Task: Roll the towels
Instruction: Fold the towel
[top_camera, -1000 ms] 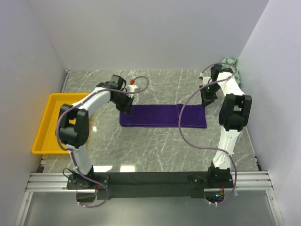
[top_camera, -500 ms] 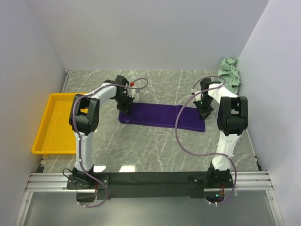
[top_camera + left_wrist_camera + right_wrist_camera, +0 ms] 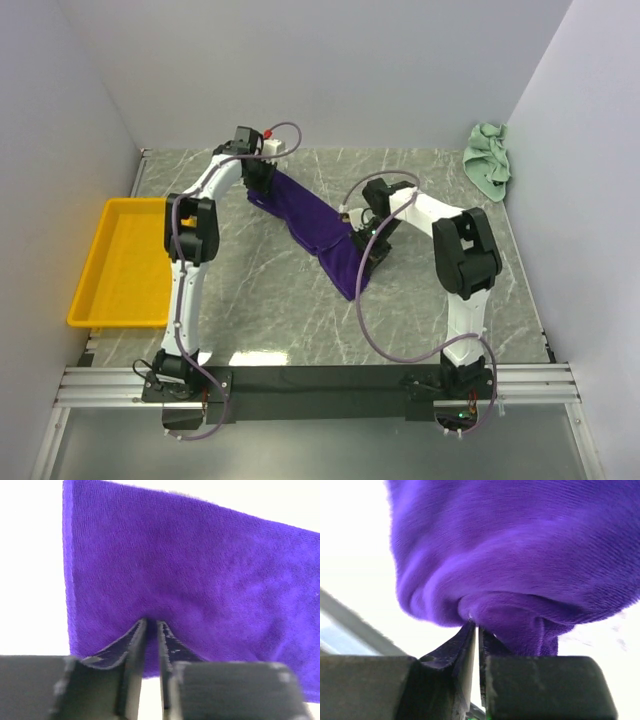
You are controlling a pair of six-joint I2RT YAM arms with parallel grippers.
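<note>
The deep purple towel (image 3: 315, 225) is stretched low along the table between my two grippers, slanting from far left down to the middle, its lower end drooping. My left gripper (image 3: 262, 180) is opening over its far end; in the left wrist view the cloth (image 3: 200, 580) lies flat under my gripper (image 3: 151, 625). My right gripper (image 3: 368, 238) is shut on the other end; in the right wrist view the cloth (image 3: 530, 555) bunches over my gripper (image 3: 476, 627). The pale mint green towel (image 3: 488, 158) lies crumpled at the far right corner.
A yellow plastic tray (image 3: 100, 250) stands at the table's left edge. White walls close in the left, far and right sides. The arm bases sit on the black rail (image 3: 320, 382) at the near edge.
Both grippers have dragged the purple towel along the table. The left end went to the far left, the right end swung in toward the middle. The towel now lies slanted instead of straight across.
</note>
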